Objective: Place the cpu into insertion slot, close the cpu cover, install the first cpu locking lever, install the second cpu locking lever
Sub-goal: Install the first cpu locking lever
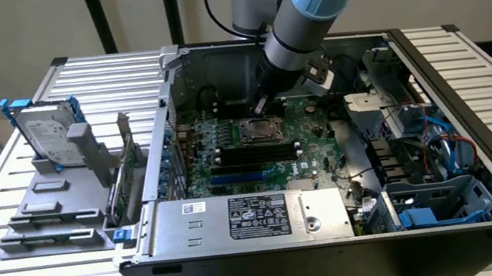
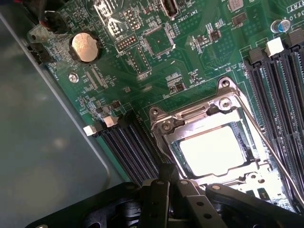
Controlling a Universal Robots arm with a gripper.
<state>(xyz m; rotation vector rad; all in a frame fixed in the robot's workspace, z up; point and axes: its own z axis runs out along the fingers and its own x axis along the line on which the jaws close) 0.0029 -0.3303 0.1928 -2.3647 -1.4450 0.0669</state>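
The cpu [image 2: 213, 149] lies in the insertion slot [image 1: 258, 130], its bright metal face showing through the window of the cpu cover [image 2: 167, 124], which rests flat over it. A thin locking lever [image 2: 266, 142] runs along the socket edge beside the long black memory slots. A second lever [image 2: 159, 142] follows the opposite edge. My gripper [image 2: 167, 172] sits at the socket's edge with its dark fingers drawn together to one tip, touching or nearly touching that second lever's end. In the exterior view the gripper [image 1: 264, 108] reaches down into the case just behind the socket.
The green motherboard [image 1: 224, 123] lies inside an open black computer case [image 1: 474, 113]. A grey power supply [image 1: 238, 219] stands in front. Blue cables [image 1: 435, 147] fill the exterior view's right. A hard disk [image 1: 43, 134] stands on the slatted table at the exterior view's left. A coin battery [image 2: 84, 46] is on the board.
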